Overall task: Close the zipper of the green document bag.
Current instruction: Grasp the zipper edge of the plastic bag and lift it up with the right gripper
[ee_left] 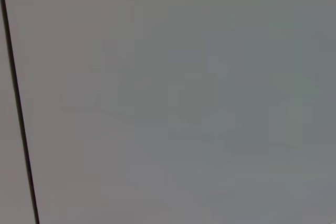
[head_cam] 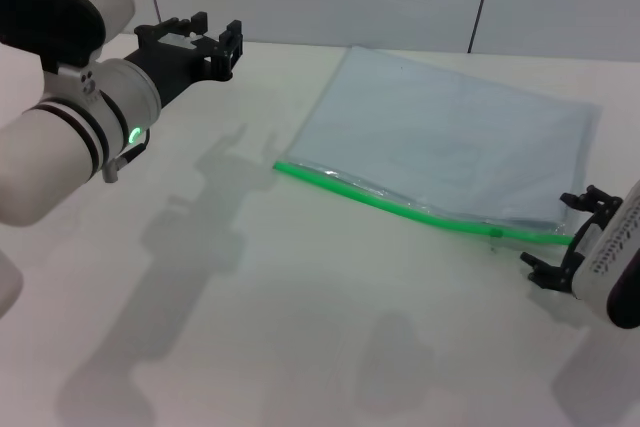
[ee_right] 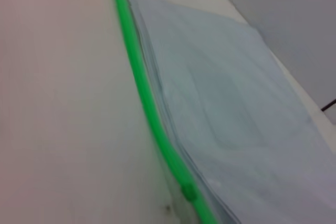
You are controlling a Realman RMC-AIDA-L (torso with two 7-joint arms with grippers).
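green document bag (head_cam: 450, 142) lies flat, centre-right on table (head_cam: 300, 297); zipper (head_cam: 400, 208) along near edge, slider (ee_right: 188, 191) near right end, no closing visible yet. right gripper (head_cam: 568, 239) spread, empty, beside that end; left gripper (head_cam: 200, 42) raised far-left, released

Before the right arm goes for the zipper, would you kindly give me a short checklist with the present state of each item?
1. Bag lies flat on the table: ok.
2. Zipper strip in view along the near long edge: ok.
3. Slider located, near the strip's right end: ok.
4. Right gripper close to that end, beside the bag's corner: ok.
5. Right gripper open and holding nothing: ok.
6. Left gripper away from the bag, raised over the table's far left: ok.
7. How far the zipper is already closed: cannot tell.
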